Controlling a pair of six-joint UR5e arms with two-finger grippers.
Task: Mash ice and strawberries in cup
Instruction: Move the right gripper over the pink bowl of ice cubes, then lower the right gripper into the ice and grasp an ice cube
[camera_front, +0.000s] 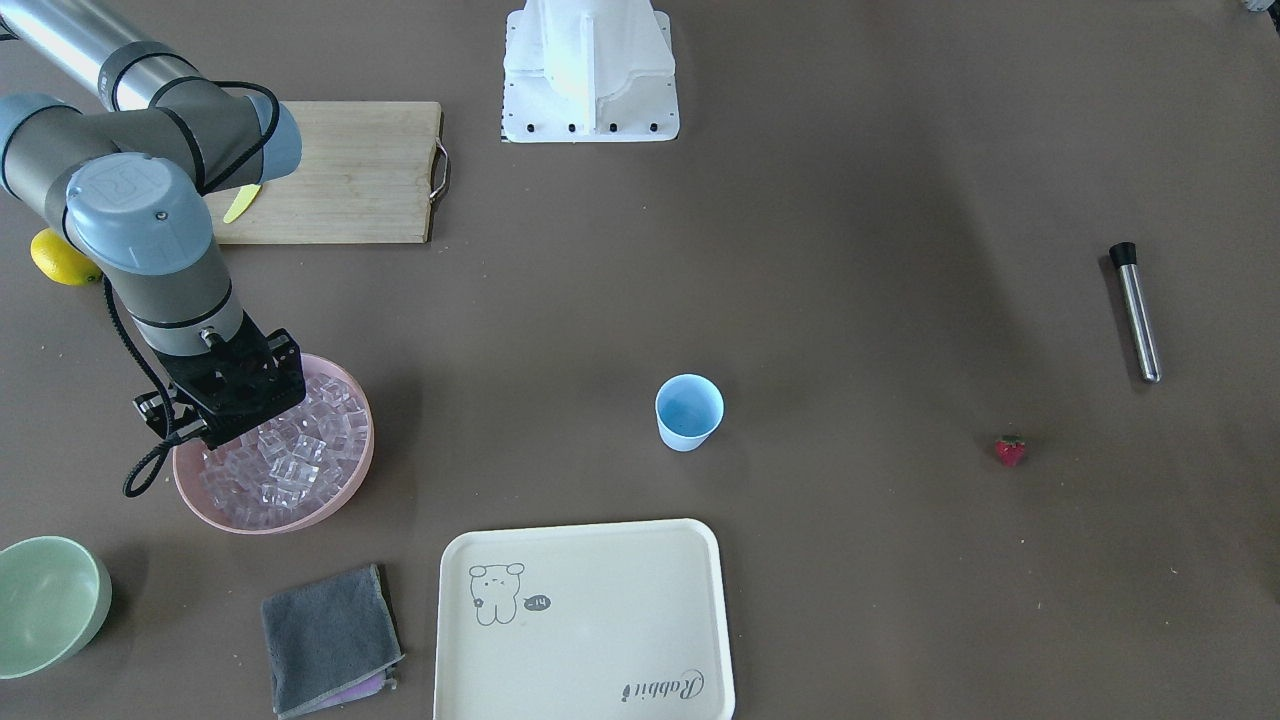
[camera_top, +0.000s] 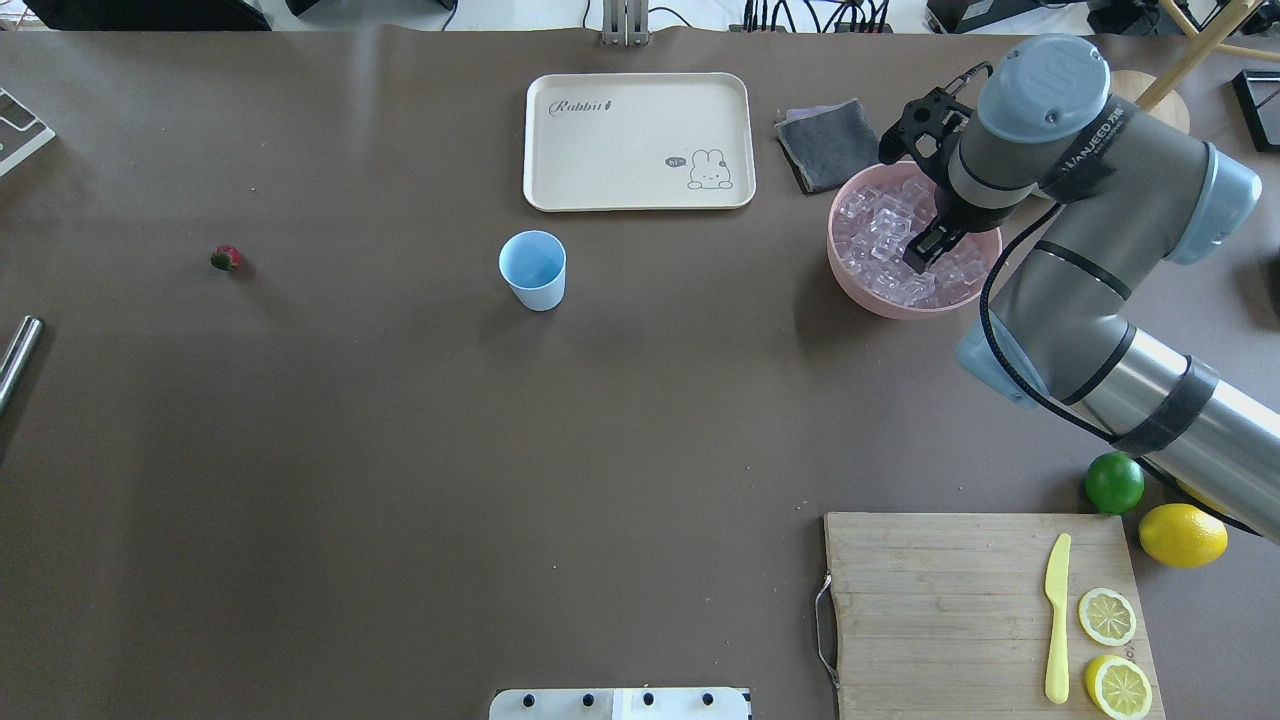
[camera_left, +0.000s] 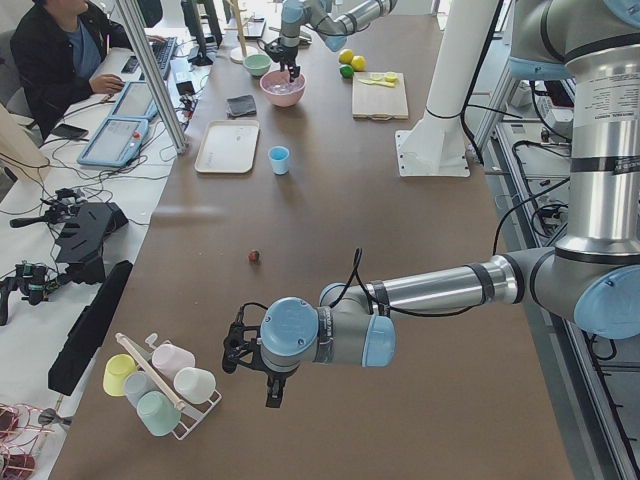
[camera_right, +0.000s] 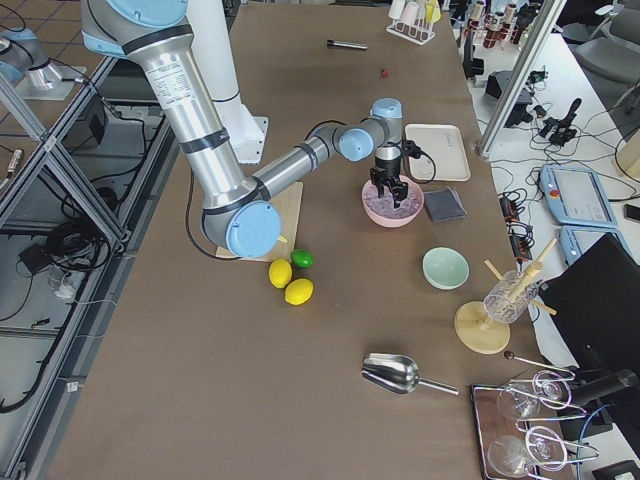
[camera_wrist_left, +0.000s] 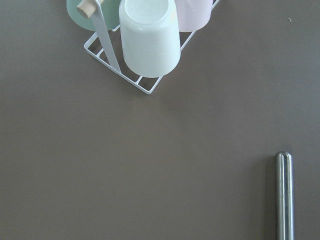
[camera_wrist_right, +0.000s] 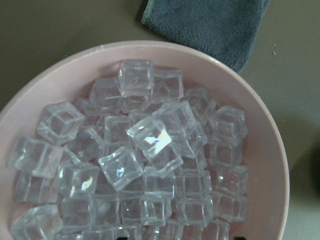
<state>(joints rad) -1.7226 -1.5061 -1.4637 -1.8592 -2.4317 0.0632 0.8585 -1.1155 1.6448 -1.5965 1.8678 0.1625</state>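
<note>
Your right claw (camera_top: 922, 250) hangs tip-down in the pink bowl (camera_top: 868, 298), its fingers among the ice (camera_wrist_right: 150, 140). The wrist hides the jaws from above, but they still stand apart and have not closed on a cube, and no cube can be seen lifted clear of the heap.

This looks like the first step, fetching ice. The next move calls for one cube pinched squarely between the pads, raised clear of the rim, and carried across to the cup (camera_top: 533, 270). The cubes are glassy and piled loose, so expect them to slip or shift under the fingers.

In the overhead view, the cup stands upright and looks empty, well apart from the bowl at nine o'clock. The strawberry (camera_top: 226, 258) lies on the bare desk farther out at nine o'clock. A grey cloth (camera_top: 827, 143) sits just beside the bowl at eleven o'clock, with the cream tray (camera_top: 620, 150) beyond it.

Your left claw (camera_left: 272, 392) hovers above the desk near a rack of upturned cups (camera_wrist_left: 150, 45) and a steel rod (camera_front: 1137, 312). It touches nothing you can see, and its opening cannot be judged.
</note>
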